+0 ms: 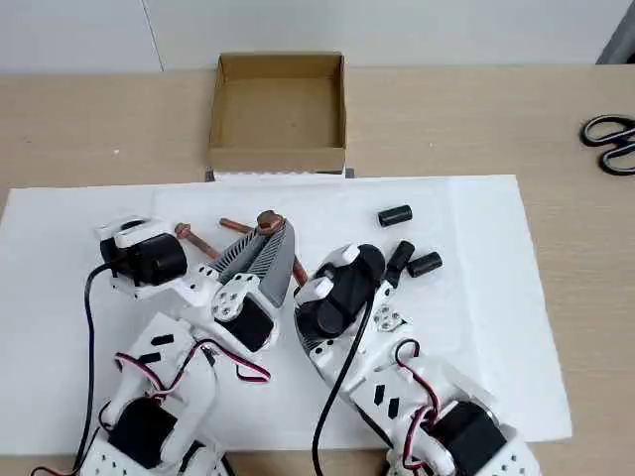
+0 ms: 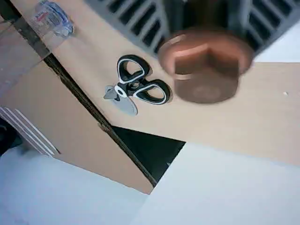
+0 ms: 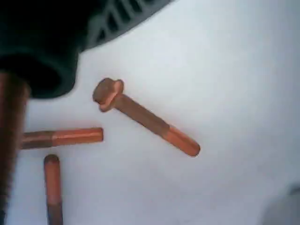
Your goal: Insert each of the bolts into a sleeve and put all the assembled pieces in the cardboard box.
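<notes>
One copper hex-head bolt (image 1: 266, 222) sat clamped by its head in the left gripper (image 1: 268, 230), above the white sheet. Its shank angled toward the short black cylindrical sleeve (image 3: 40, 58) that the right gripper (image 3: 65, 37) appeared to pinch. Misaligned axes could have jammed the tip on the sleeve's rim or twisted either part loose. The open brown cardboard box (image 1: 278, 157) stood empty beyond.

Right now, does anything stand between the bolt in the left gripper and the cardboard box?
Nothing visible does. The left gripper holds the bolt, and only bare white paper lies between it and the open cardboard box; the box's near wall must be cleared.
</notes>
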Tool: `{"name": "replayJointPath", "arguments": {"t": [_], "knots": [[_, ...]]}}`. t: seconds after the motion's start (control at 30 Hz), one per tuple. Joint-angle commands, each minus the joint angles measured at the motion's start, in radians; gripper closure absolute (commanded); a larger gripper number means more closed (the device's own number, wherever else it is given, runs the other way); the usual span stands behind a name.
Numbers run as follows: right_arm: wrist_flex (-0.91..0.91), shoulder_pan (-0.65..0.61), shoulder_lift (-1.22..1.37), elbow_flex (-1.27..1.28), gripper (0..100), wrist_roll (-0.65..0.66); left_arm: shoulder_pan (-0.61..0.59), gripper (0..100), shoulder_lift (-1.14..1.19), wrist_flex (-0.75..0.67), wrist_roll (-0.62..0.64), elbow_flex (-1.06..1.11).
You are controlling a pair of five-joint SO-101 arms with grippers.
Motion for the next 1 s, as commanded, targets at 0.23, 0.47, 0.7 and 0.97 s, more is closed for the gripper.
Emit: {"name": "replayJointPath", "arguments": {"t": [0.23, 0.47, 0.7, 0.97], "knots": [[-0.030, 0.077, -0.015, -0.014, 99.5, 0.020, 0.006, 99, -0.015, 0.051, 0.002, -0.033], [-0.031, 0.071, -0.015, -0.015, 99.5, 0.020, 0.078, 99, -0.015, 0.054, 0.002, -0.031], [-0.031, 0.016, -0.007, -0.044, 99.5, 0.020, 0.147, 99, -0.014, 0.077, 0.000, -0.025], [-0.031, 0.016, -0.013, -0.048, 99.5, 0.021, 0.149, 99, -0.015, 0.282, -0.002, -0.031]]}}
